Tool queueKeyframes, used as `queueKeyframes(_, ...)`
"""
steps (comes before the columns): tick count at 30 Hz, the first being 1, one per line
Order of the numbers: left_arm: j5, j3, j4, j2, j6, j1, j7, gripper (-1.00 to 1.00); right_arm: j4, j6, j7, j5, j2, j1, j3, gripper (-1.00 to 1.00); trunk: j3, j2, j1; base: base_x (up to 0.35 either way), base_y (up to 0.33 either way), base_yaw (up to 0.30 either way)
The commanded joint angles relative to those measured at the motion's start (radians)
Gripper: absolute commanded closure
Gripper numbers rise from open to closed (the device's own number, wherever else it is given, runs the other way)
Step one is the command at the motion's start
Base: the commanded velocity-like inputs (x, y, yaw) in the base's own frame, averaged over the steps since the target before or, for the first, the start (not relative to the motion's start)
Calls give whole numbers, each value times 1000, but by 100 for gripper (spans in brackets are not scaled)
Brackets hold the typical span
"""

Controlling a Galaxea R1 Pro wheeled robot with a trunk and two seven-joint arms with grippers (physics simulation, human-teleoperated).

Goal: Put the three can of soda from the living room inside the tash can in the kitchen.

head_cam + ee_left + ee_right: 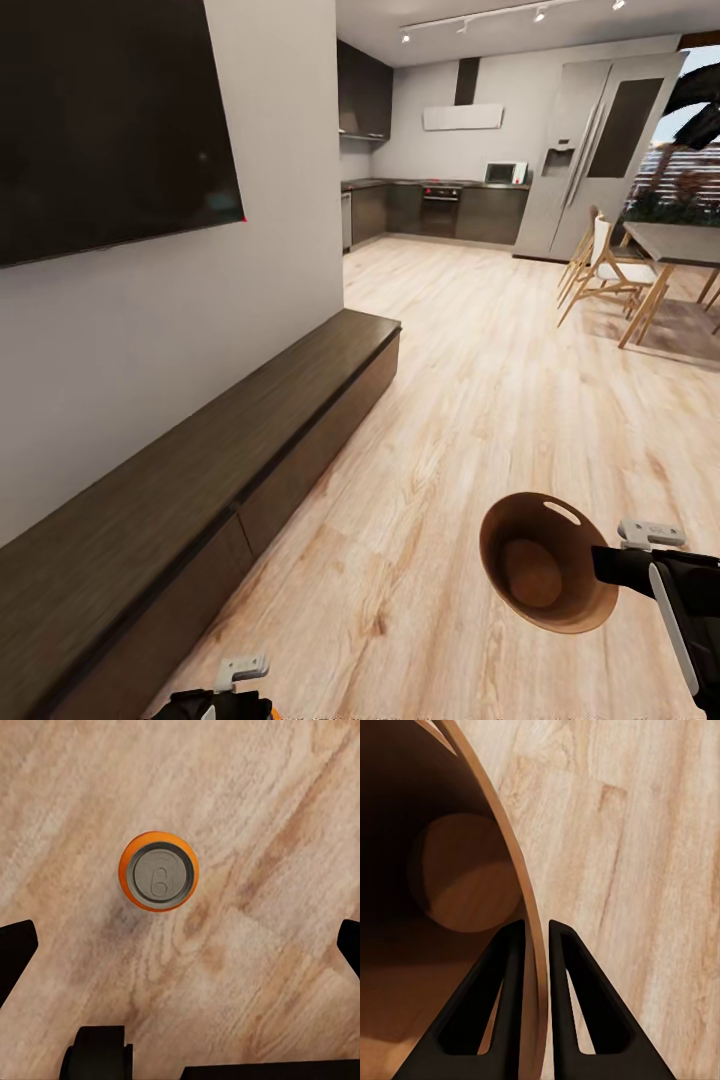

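1. Head view, at the far left: one flat black wall TV (110, 120) hangs on a pale wall above one long, low bench (200, 470) of dark, grained wood.
2. At the bottom edge of that view the left pincer (232, 690) barely shows, and its opening cannot be read there.
3. Left wrist view: one orange soda can (158, 871), a cylinder with a silver-grey top and pull tab, stands upright on the pale wood-plank floor (285, 810). The left pincer's dark fingertips (15, 949) sit wide apart at the picture's edges, gripping nothing, clear of the can.
4. Head view, centre and rear: the kitchen (440, 200) has dark cabinets, an oven and one tall silver fridge (590, 150); wooden chairs (600, 270) stand at a dining table.
5. Head view, lower right: the tash can (545, 575), one glossy copper-brown round bin with an oval handle cutout, is tilted with its mouth toward the camera, inside bare.
6. Right wrist view: the right pincer (535, 934) pinches the bin's thin curved wall, one black finger inside, one outside.
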Motion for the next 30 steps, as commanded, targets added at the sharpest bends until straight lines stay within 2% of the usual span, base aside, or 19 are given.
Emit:
queueKeyframes(1, 0, 0, 0, 0, 0, 0, 0, -100, 0, 0, 3, -10, 0, 0, 0, 100, -1, 0, 0, 0, 0, 0)
queueKeyframes(14, 0, 0, 0, 0, 0, 0, 0, -100, -2, 0, 4, -11, 0, -1, 11, 100, -21, 0, 0, 0, 0, 0)
queueKeyframes(25, -2, -2, -37, -4, 2, 0, 0, -100, -6, 0, 5, -9, 3, -15, 11, 100, -23, 0, 0, 0, 0, 0)
queueKeyframes(30, -4, -3, -56, -7, 3, 0, 0, -100, -7, 0, 4, -11, 23, -47, 13, 100, -23, 0, 0, 0, 0, 0)
